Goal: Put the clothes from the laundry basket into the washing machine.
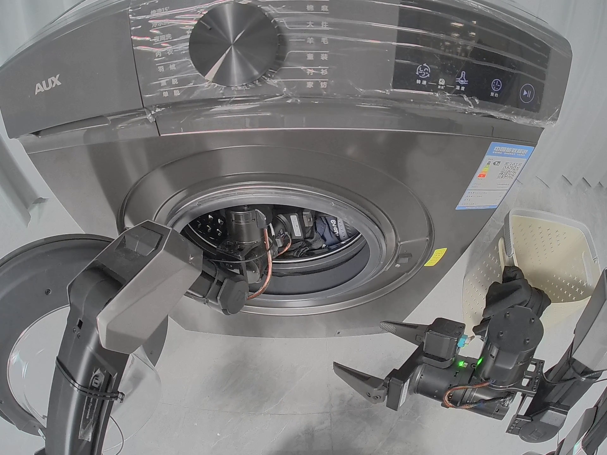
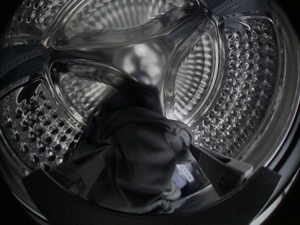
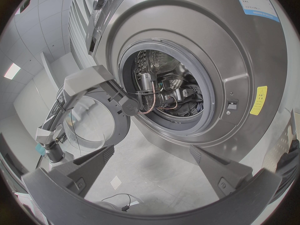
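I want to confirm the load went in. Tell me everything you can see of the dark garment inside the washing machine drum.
The dark grey garment is soft, matte cloth, crumpled into a folded bunch with a paler hem at its lower edge. It sits low in the perforated shiny steel drum, in front of the back wall, between the left gripper's spread fingers, draping over one of them. The fingers stand apart, so it looks loose rather than pinched. Its underside is hidden.
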Robot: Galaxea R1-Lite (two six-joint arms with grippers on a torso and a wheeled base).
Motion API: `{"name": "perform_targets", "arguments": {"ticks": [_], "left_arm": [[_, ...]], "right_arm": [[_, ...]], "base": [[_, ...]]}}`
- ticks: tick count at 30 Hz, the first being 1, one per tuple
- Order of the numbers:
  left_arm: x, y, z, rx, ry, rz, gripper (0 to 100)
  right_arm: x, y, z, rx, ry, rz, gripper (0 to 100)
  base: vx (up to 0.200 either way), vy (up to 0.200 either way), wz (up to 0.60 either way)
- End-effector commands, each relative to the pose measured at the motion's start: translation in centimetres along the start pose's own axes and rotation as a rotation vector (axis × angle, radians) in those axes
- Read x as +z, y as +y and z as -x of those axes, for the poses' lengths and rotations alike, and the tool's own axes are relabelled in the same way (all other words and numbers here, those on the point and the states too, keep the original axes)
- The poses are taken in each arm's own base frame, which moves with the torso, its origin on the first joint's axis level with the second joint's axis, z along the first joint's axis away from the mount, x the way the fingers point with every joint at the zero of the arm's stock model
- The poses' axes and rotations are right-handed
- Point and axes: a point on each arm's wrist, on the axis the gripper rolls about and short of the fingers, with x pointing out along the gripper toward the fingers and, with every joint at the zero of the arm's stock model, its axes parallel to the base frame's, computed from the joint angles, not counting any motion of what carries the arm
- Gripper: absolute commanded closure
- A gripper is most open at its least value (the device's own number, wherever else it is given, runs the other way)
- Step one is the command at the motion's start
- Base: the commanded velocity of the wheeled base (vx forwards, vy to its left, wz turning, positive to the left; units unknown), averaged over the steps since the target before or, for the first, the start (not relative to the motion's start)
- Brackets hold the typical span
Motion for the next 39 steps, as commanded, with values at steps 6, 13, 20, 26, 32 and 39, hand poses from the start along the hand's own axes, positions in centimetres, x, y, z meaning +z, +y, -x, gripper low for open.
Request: {"name": "perform_targets", "arguments": {"ticks": [6, 13, 20, 26, 32, 39], "left_arm": [[0.7, -4.8, 7.2, -0.104, 0.105, -0.025, 0], [-1.6, -5.5, 10.7, -0.158, 0.103, -0.102, 0], [0.8, -5.4, 15.6, -0.193, 0.091, -0.117, 0], [3.5, -5.1, 21.0, -0.217, 0.108, -0.124, 0], [5.8, -4.1, 24.7, -0.221, 0.078, -0.156, 0], [6.4, -3.1, 27.7, -0.223, 0.084, -0.161, 0]], "right_arm": [[-0.2, -0.1, 0.1, -0.004, 0.01, 0.0, 0], [-0.2, -0.1, 0.2, -0.006, 0.01, -0.002, 0], [0.3, -0.4, 0.6, -0.023, -0.013, -0.005, 0], [2.0, -0.6, 1.9, -0.1, -0.096, -0.03, 0], [3.7, -1.8, 4.3, -0.187, -0.177, -0.057, 0], [3.6, -3.6, 9.4, -0.333, -0.225, -0.07, 0]], "base": [[0.0, 0.0, 0.0], [0.0, 0.0, 0.0], [0.0, 0.0, 0.0], [0.0, 0.0, 0.0], [0.0, 0.0, 0.0], [-0.143, 0.0, 0.0]]}}
